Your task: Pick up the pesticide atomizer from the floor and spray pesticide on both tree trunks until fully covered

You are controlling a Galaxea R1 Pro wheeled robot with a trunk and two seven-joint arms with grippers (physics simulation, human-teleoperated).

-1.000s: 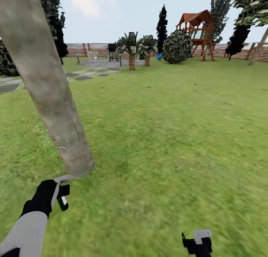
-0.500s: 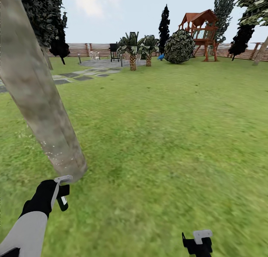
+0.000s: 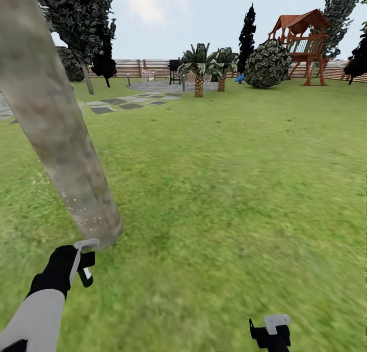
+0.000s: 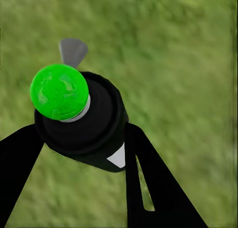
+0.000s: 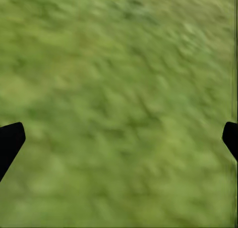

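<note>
At the near left of the lawn, your left gripper is pinching the pesticide atomizer, a small dark bottle with a white patch. In the left wrist view the same atomizer sits between the black fingers, which press its sides, with a bright green cap facing the camera. Your right gripper hangs low at the near right over bare grass; in the right wrist view its fingertips stand wide apart at either side with nothing between them.

Just beyond your left gripper, the tree trunk meets the ground, close to the atomizer though probably not touching it. Its mottled grey-brown column leans in the head view, and fine white specks of pesticide dot its lower part near the flared base.

Further out lie grey stepping stones and a round paved patio with two short palms. A round bush and a wooden playhouse stand by the slatted fence at the far edge.
</note>
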